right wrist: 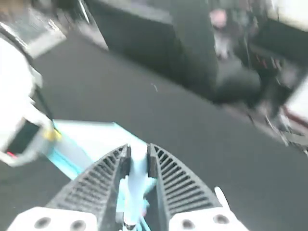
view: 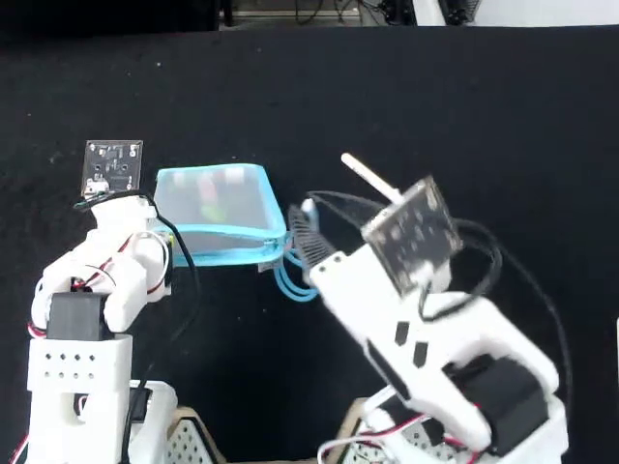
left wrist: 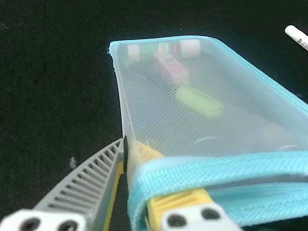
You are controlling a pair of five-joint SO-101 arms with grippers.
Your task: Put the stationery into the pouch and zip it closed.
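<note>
While the left gripper (left wrist: 131, 153) is clamping the pouch (view: 218, 208), the right gripper (right wrist: 138, 150) is carrying a stationery item

Filling the pouch looks to be the step under way: the left jaws are gripping the pouch's corner by the zip band (left wrist: 216, 168), and the right jaws are pinching a pale blue stationery item above the table. Next it is probably needing to go in through the pouch's opening. The pouch is lying flat on the black table (view: 484, 116), its see-through mesh showing green and pink pieces (left wrist: 198, 102); a white pen (view: 368, 176) is lying outside, nearby

High view looks down over the table (view: 484, 97); both wrist views sit close to the pouch (view: 215, 205), shared by all.
</note>
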